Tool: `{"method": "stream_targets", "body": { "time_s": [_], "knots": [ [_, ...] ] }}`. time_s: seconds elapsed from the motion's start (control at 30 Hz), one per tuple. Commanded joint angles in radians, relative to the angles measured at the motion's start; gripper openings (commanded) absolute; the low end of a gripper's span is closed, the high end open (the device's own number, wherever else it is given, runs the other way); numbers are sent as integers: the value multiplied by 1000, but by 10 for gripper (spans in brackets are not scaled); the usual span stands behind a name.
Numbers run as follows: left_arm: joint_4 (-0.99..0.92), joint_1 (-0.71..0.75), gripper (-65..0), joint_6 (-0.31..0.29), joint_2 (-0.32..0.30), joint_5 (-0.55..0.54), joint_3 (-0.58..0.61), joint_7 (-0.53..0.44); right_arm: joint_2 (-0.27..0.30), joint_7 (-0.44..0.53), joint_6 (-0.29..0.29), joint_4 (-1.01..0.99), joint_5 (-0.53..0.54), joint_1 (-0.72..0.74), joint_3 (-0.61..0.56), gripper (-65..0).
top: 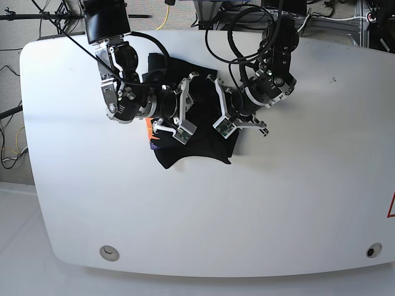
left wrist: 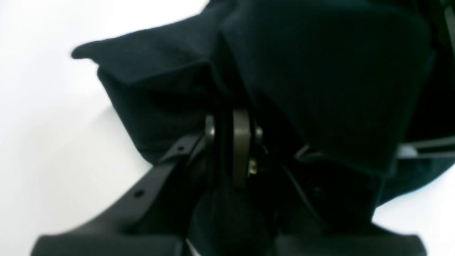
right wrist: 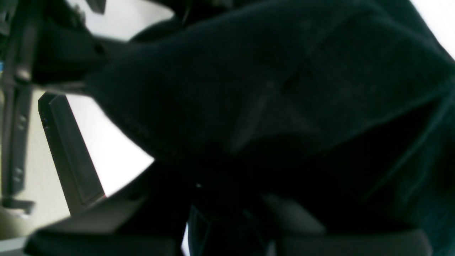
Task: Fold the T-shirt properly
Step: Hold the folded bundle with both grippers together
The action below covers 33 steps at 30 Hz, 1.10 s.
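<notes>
White table (top: 296,197) | T-shirt (top: 203,145) bunched at 11 o'clock | left gripper (top: 217,105) and right gripper (top: 185,105) both pinch cloth — lifting for a fold

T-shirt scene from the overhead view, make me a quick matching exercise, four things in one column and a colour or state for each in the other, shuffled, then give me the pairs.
Things:
1. T-shirt
2. table
3. left gripper
4. print patch

Descriptions:
A. white
B. orange and purple, peeking out at the cloth's edge
C. black, bunched between the two arms
D. shut on the cloth

Pairs: 1-C, 2-A, 3-D, 4-B
</notes>
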Motion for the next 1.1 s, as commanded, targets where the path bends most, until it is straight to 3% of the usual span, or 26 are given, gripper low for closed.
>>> {"method": "stream_targets", "body": {
  "time_s": [0.0,0.57,0.63,0.73,0.87,0.93,1.0,1.07],
  "knots": [
    [41,-18,-650,7,9,-23,1,-46,6,-9,3,9,5,12,2,-650],
    [44,-15,-650,7,42,-23,-2,-43,7,-9,3,9,4,12,4,-650],
    [44,-14,-620,7,42,-23,-2,-43,7,-9,3,9,4,12,4,-650],
    [44,-12,-511,7,42,-23,-2,-41,7,-9,3,9,4,12,4,-650],
    [44,-1,-282,7,43,-23,-2,-41,7,-9,3,9,4,12,4,-650],
    [46,11,-208,7,43,-23,-2,-46,7,-9,3,9,4,12,4,-650],
    [46,14,-182,7,43,-23,-2,-46,7,-9,3,9,4,12,4,-650],
    [46,14,-196,7,43,-23,-2,-46,7,-9,3,9,4,12,4,-650]
  ]
}}
